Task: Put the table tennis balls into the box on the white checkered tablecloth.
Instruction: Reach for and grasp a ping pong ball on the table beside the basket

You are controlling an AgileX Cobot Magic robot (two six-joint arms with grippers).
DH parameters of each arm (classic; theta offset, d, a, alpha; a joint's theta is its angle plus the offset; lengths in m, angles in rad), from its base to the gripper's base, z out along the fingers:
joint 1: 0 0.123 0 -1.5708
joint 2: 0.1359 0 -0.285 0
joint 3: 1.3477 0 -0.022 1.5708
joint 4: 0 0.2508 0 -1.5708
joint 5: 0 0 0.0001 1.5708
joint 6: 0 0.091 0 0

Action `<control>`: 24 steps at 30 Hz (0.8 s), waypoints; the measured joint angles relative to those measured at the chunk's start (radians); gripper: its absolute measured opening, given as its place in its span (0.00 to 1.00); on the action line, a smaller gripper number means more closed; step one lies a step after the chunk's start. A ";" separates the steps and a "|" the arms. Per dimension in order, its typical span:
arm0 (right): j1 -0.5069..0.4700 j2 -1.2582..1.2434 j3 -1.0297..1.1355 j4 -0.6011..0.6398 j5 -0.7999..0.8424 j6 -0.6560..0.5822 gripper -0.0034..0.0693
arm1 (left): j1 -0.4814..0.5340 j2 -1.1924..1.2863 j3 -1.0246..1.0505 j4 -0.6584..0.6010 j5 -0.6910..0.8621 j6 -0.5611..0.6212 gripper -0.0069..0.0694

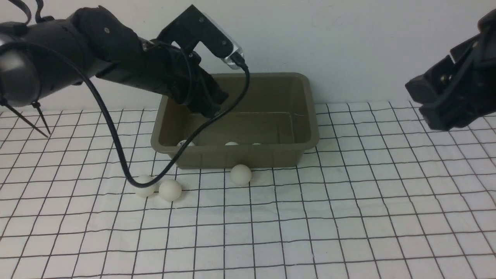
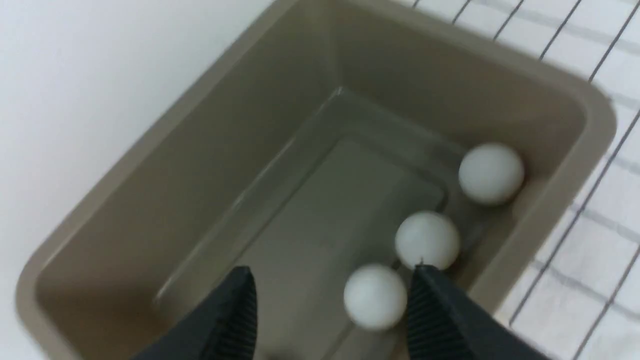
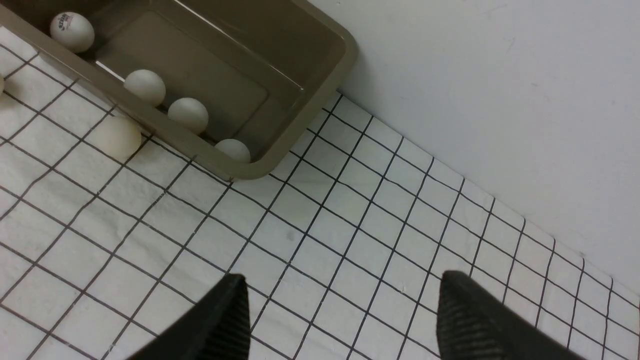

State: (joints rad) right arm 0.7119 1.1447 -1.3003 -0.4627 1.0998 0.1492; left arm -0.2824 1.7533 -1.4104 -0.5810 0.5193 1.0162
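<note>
The olive-grey box (image 1: 240,157) stands at the back of the white checkered tablecloth (image 1: 310,217). My left gripper (image 1: 211,110) hangs over the box's left half, open (image 2: 332,270). Below it, three table tennis balls (image 2: 375,297) (image 2: 427,241) (image 2: 491,173) lie in the box along one wall, and the nearest is blurred and not pinched. The right wrist view shows several balls in the box, one with a printed logo (image 3: 72,31). Three more balls (image 1: 144,186) (image 1: 170,190) (image 1: 240,174) rest on the cloth before the box. My right gripper (image 3: 342,300) is open and empty, off to the right (image 1: 434,112).
A white wall (image 1: 348,46) rises directly behind the box. The left arm's black cable (image 1: 116,151) droops down to the cloth and crosses the leftmost ball. Nothing else stands on the cloth.
</note>
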 joint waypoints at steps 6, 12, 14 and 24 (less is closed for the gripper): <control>0.000 0.000 0.000 0.000 -0.007 0.008 0.68 | 0.000 -0.040 0.000 0.321 0.124 -0.380 0.54; 0.000 0.000 0.000 -0.001 -0.030 0.011 0.68 | -0.015 -0.048 0.000 0.422 0.255 -0.687 0.54; 0.000 0.000 0.000 -0.002 -0.030 0.011 0.68 | -0.050 -0.049 -0.001 0.409 0.320 -0.705 0.54; 0.000 0.000 0.000 -0.006 -0.030 0.011 0.68 | -0.127 -0.153 0.032 0.384 0.480 -0.756 0.40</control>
State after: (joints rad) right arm 0.7119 1.1447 -1.3003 -0.4683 1.0693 0.1602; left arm -0.4093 1.6000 -1.3788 -0.1972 0.9993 0.2597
